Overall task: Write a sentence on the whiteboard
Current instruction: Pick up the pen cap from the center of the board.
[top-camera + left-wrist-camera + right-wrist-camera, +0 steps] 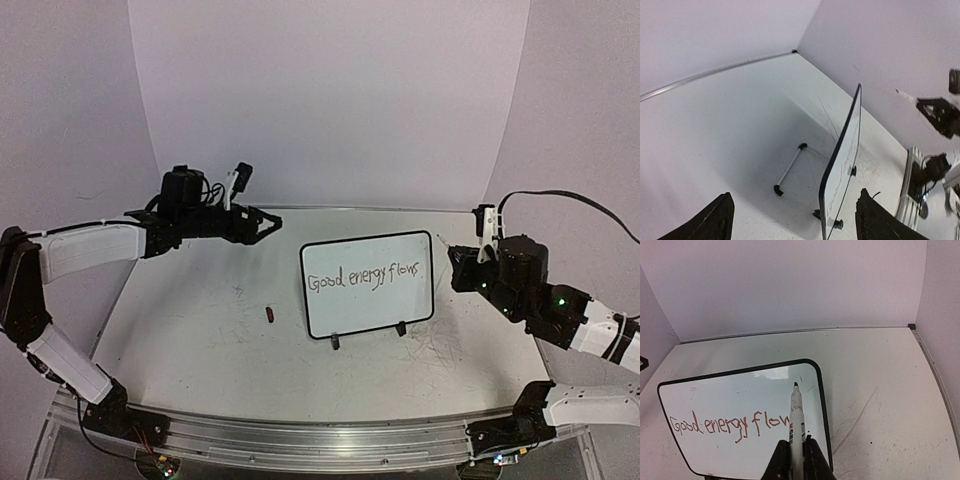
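right gripper (796,444) w/ marker (796,410); whiteboard (370,312): "good energy flows"

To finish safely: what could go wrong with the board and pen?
The right gripper holds the uncapped pen, tip toward the board; a slip might streak the sentence. The board stands on small feet, and the open left gripper is not holding it, so a push might tip it.

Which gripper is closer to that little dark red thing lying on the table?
Left. The left gripper hovers open just beyond the small dark red piece; the right gripper, shut on a marker, is across the whiteboard from it.
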Controlling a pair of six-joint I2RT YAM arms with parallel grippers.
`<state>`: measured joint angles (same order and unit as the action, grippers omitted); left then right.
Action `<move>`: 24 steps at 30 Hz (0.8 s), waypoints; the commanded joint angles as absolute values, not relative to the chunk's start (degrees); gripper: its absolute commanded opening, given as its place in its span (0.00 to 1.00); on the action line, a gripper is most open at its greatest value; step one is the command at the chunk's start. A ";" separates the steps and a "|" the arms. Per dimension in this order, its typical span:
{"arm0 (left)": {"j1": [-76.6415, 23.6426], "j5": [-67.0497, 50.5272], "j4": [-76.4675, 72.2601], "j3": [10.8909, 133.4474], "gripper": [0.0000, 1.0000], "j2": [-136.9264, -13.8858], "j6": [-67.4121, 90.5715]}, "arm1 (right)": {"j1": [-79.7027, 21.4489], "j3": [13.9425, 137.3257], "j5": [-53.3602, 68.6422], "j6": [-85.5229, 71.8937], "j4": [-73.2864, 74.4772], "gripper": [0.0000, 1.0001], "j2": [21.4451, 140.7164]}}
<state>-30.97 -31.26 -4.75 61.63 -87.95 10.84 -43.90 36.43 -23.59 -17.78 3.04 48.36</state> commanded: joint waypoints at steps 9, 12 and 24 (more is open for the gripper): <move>-30.76 -14.33 8.09 52.01 0.72 -74.29 39.26 | -43.63 37.36 -13.35 -7.32 -4.35 0.00 48.44; -30.83 -18.35 9.66 52.97 0.63 -79.53 41.02 | -43.60 37.36 -11.92 -5.96 -4.51 0.00 48.74; -36.79 -9.97 14.39 61.73 0.50 -97.63 39.63 | -43.65 32.68 -5.66 -7.93 -6.39 0.00 44.31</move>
<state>-35.05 -14.74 11.93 55.57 -94.17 39.55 -43.75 33.66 -8.04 -7.47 -3.46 46.01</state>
